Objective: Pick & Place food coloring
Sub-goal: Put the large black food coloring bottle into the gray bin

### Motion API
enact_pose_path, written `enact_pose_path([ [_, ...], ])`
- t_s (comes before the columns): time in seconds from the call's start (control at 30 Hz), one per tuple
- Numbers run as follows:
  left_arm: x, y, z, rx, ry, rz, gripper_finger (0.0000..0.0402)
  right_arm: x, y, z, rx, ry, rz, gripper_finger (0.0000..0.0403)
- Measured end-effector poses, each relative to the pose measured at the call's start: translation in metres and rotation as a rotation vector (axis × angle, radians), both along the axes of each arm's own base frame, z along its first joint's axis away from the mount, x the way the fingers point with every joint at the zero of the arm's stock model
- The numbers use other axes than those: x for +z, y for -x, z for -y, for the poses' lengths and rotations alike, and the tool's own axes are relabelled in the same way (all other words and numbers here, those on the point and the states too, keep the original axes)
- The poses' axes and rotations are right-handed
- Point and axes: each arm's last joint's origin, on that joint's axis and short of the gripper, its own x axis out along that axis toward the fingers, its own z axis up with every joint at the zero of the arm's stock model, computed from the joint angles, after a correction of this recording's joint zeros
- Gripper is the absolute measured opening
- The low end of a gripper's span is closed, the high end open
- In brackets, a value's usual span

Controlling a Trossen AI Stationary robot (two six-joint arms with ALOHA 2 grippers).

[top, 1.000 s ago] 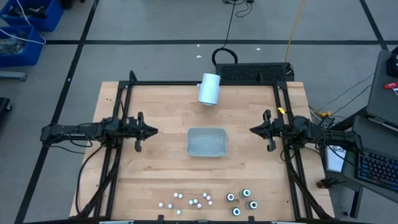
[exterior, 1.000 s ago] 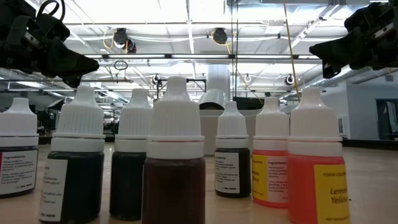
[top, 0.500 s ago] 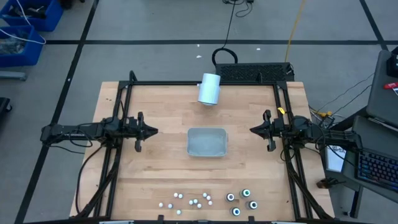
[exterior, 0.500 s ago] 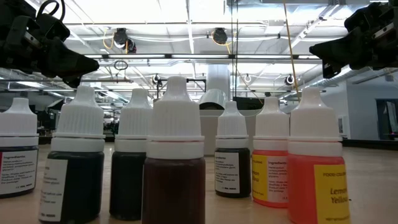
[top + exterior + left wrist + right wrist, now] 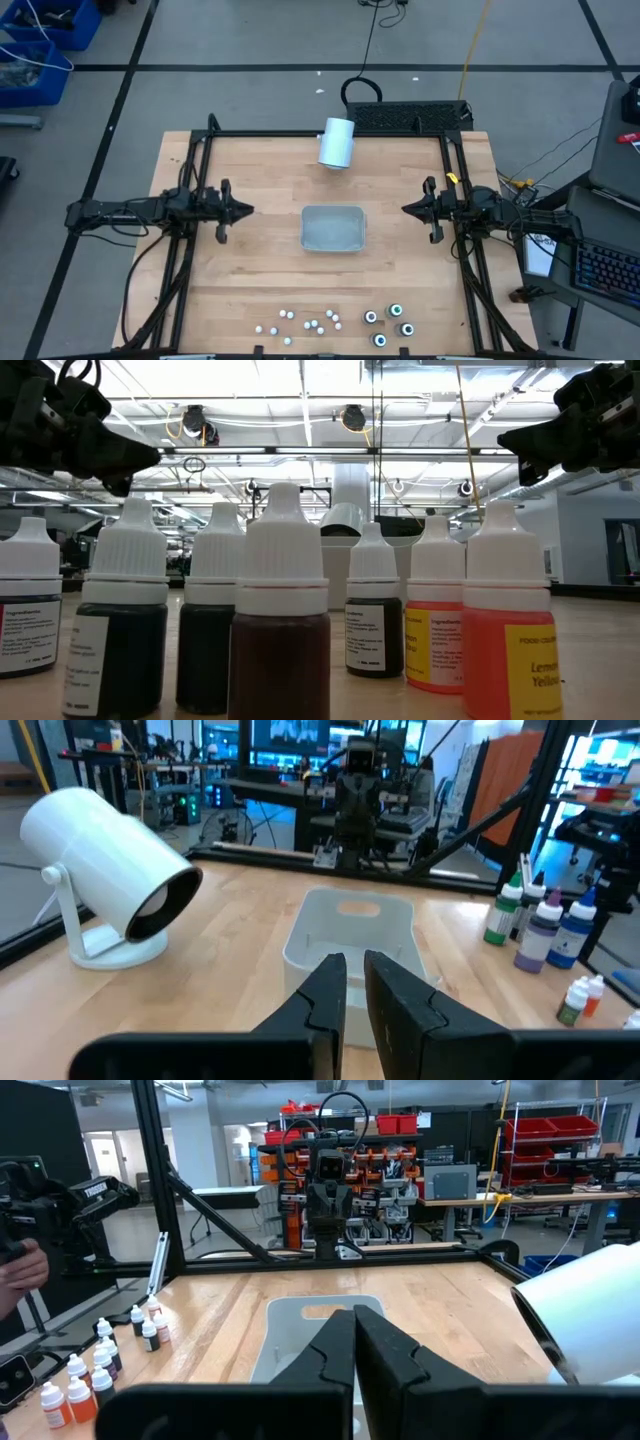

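**Arms parked, bottles untouched**

Wooden table (image 5: 250, 280): grey tray (image 5: 333, 228) at centre, probably the drop point. Food coloring (image 5: 335, 322) clusters along the near edge. Left gripper (image 5: 247, 211) nearly shut, empty; right gripper (image 5: 406, 209) fully shut, empty. Both hover flanking the tray.

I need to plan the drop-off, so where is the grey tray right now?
In the high view the grey tray sits at the table's middle, between the two arms, with the white cylinder beyond it and the food coloring bottles along the near edge.
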Motion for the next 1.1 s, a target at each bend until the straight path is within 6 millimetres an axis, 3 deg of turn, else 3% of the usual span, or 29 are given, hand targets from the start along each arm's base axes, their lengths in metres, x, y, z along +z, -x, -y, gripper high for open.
enact_pose_path([
  [0.53,0.003,0.000,0.000,-0.005,-0.003,0.027,0.0047,0.000,0.000,0.000,0.000,-0.001,-0.001,0.0000],
  [0.93,-0.006,-0.005,0.002,-0.077,0.053,-0.071,0.0047,-0.002,0.000,0.000,-0.002,0.025,-0.017,0.0000],
  [1.1,-0.008,-0.008,0.000,-0.023,0.024,-0.089,0.0047,-0.004,0.000,0.000,-0.002,0.021,-0.037,0.0000],
])
